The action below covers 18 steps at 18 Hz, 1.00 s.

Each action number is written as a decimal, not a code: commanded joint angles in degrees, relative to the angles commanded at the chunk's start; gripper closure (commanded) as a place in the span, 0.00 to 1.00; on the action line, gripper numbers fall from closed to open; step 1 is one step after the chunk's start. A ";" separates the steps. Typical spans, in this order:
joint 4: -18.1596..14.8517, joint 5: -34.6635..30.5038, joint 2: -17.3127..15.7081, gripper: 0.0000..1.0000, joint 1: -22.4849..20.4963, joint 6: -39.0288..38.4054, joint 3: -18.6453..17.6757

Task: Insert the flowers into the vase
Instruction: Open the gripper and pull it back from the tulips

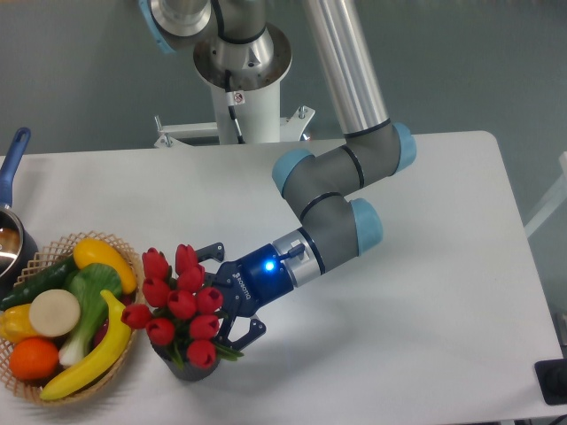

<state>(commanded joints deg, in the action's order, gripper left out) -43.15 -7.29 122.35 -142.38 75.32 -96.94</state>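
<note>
Flowers (182,305), a bunch of red tulip heads with green leaves, sit lower left of centre in the frame, stems down in the vase (190,366). Vase is dark, short and upright on the white worktop (425,292), only its lower wall showing under the blooms. Bunch is wider than the vase mouth and covers it.

Claw (219,301) is just right of the bunch, dark fingers (209,252) spread wide above and below the stem area, blue light on its body. Fingers look close to the flowers; can't tell if they touch. Arm (341,199) comes in from the upper right, grey with light blue joints.

Wicker basket (111,243) is just left of the vase, at the lower left edge. In it: yellow squash, dark green cucumber, banana, orange, a pale round slice, leafy green vegetable. Tulip heads reach near the basket rim.

Pot with a blue handle (14,164) is at the far left edge, partly cut off.
</note>
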 joint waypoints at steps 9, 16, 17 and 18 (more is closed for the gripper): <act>0.09 -11.06 -4.48 0.00 -0.88 0.00 -1.49; -0.09 -22.50 -9.05 0.00 -0.70 0.53 -4.74; -0.17 -22.86 -9.67 0.00 -0.70 0.53 -5.01; -0.18 -22.95 -10.28 0.00 -0.70 0.44 -5.45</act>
<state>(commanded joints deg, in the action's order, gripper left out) -43.33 -30.23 112.07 -143.09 75.76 -102.39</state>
